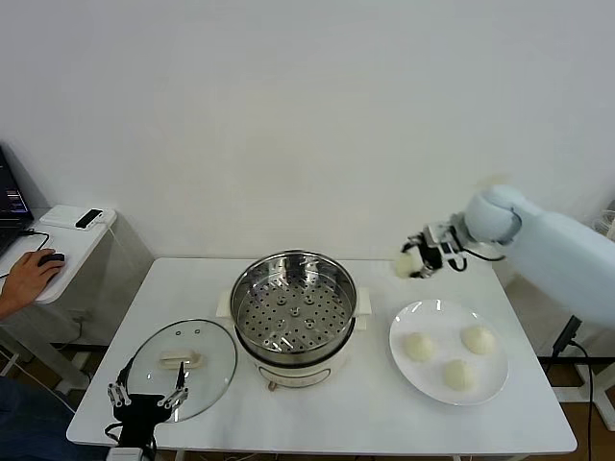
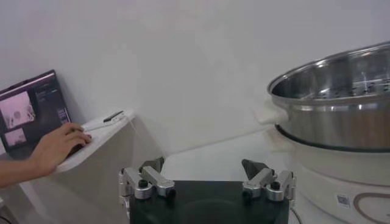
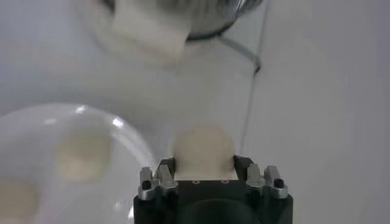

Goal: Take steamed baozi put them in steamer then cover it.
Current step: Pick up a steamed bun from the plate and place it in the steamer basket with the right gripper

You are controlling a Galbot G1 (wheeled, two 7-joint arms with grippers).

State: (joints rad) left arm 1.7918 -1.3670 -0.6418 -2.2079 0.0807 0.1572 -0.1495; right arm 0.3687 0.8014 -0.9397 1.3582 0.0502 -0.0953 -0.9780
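Right hand: raised above the tabletop, behind the plate and to the right of the steamer; fingers clamped on one bun.
Held bun: cream-white, round, gripped between the right fingers, clear of the plate.
Left hand: raised at the front left edge of the tabletop, over the near rim of the lid; fingers spread wide, gripping nothing.
Steamer: centre of the tabletop, uncovered; shiny steel pot on a cream base with side handles; perforated tray inside carries no bun.
Lid: clear glass with metal rim, lying flat on the tabletop just left of the steamer; cream handle at its centre.
Plate: white, round, right of the steamer.
Buns on plate: three, spaced apart from one another.
Tabletop: white, carries steamer, lid and plate.
Side desk: to the far left; a person's hand rests on it beside a laptop.
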